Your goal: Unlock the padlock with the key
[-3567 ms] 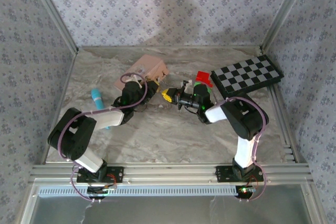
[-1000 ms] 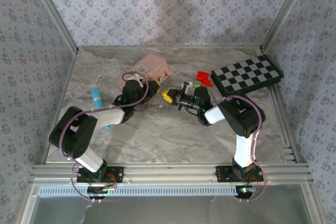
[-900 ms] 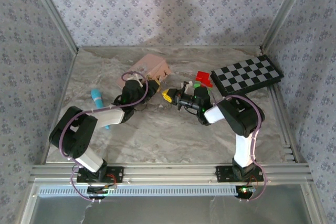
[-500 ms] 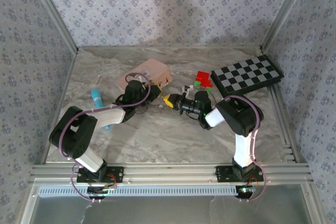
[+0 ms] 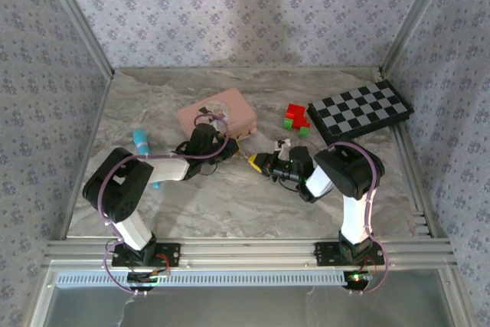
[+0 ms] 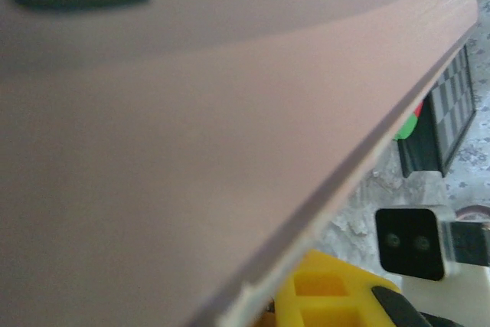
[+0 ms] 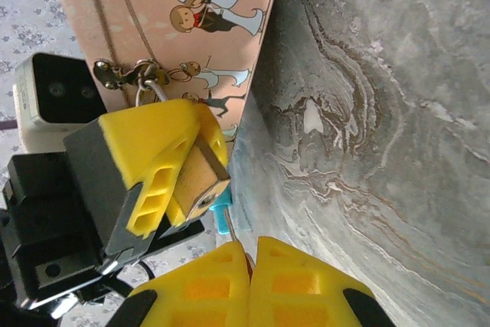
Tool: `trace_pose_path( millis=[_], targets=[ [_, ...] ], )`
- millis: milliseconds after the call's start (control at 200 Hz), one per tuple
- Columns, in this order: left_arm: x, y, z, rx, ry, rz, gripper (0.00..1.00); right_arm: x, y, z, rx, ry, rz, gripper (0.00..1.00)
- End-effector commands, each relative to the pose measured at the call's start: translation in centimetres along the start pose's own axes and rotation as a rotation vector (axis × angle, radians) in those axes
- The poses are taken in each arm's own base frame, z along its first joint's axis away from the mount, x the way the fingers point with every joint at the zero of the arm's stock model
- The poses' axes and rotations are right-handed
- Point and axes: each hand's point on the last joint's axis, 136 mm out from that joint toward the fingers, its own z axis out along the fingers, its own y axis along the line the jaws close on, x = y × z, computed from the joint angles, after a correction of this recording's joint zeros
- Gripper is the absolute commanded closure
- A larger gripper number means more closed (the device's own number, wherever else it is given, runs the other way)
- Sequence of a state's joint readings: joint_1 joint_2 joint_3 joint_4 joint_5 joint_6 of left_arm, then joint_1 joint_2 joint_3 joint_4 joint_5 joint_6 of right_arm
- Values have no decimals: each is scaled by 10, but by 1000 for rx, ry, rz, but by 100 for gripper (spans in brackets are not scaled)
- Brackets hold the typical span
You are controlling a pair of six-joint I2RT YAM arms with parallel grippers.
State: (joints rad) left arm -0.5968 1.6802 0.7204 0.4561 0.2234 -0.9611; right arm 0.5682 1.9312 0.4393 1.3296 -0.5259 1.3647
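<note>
Left end effector (image 7: 184, 165) clamps the padlock (image 7: 205, 181) (shackle hooked through the box (image 7: 191, 36) hasp), steadying its keyhole. At its 5 o'clock, the right end effector (image 7: 251, 256) is pinched shut on a sliver, likely the key (image 7: 232, 231).

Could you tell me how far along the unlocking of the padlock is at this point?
Done: the left gripper clamps the padlock, which hangs by its shackle from the clasp of the pink box. In hand: the right gripper, fingers together on what looks like the key, points it at the keyhole without reaching it. Remaining: insert, turn, and free the shackle.
</note>
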Motion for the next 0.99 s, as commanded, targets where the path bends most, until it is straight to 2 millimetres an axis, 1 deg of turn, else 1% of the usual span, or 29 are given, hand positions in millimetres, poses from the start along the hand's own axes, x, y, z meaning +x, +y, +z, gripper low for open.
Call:
trace_pose_path(
  millis=[0, 100, 150, 185, 280, 425, 495, 565, 645, 815, 889, 989],
  targets=[
    [-7, -9, 1, 45, -44, 89, 100, 3, 6, -6, 7, -1, -114, 100],
    [-2, 1, 3, 17, -29, 123, 100, 7, 1, -11, 75, 22, -191, 100],
    [1, 9, 3, -9, -23, 130, 100, 6, 1, -13, 115, 24, -245, 100],
    [3, 13, 3, -23, -20, 132, 97, 5, 1, -15, 146, 27, -282, 100],
    [8, 26, 3, -58, -14, 121, 88, 7, 2, -19, 225, 53, -376, 100],
    [11, 39, 3, -98, -23, 84, 71, 7, 7, -25, 302, 96, -489, 100],
    [11, 40, 3, -110, -36, 69, 61, 8, 8, -27, 329, 120, -530, 100],
    [13, 39, 4, -117, -46, 64, 55, 8, 10, -29, 348, 128, -548, 100],
    [15, 39, 6, -131, -65, 60, 53, 6, 14, -30, 357, 133, -599, 100],
    [24, 41, 12, -167, -100, 76, 53, 4, 19, -32, 349, 121, -612, 100],
    [29, 46, 14, -203, -113, 99, 53, 5, 20, -33, 345, 114, -611, 100],
    [30, 58, 9, -260, -154, 97, 52, 4, 21, -36, 340, 102, -610, 100]
  ],
)
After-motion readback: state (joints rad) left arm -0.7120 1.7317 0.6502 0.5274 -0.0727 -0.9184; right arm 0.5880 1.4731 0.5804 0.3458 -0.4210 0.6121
